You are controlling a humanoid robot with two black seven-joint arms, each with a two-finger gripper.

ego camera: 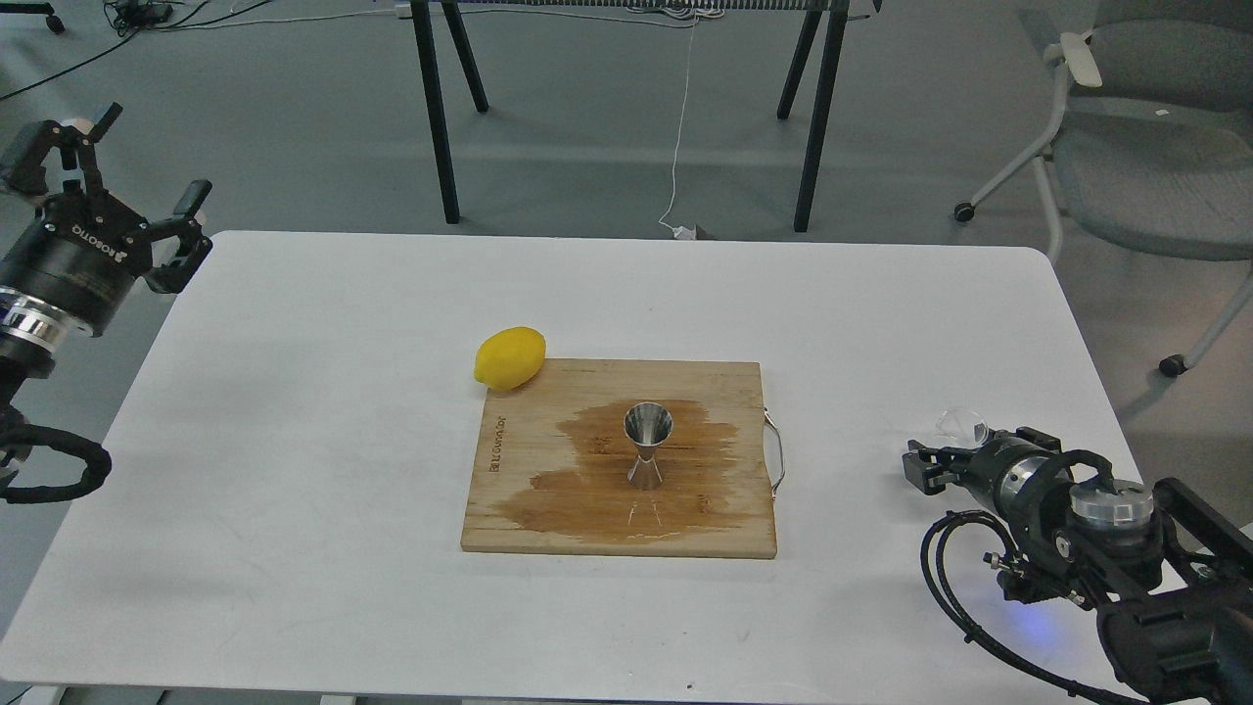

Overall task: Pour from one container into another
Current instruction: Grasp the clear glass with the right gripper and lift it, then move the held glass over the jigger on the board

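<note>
The steel jigger [648,446] stands upright in the middle of a wooden cutting board [724,529], on a dark wet patch. The small clear cup [963,423] sits at the table's right side, just behind my right gripper [920,466]. That gripper points left, low over the table, and is seen side-on and dark, so its fingers cannot be told apart. Whether it touches the cup is unclear. My left gripper [152,157] hangs open and empty off the table's far left corner.
A yellow lemon [510,358] lies against the board's far left corner. The board has a metal handle [776,452] on its right side. The white table [294,441] carries the board. Table legs and an office chair [1145,166] stand beyond it.
</note>
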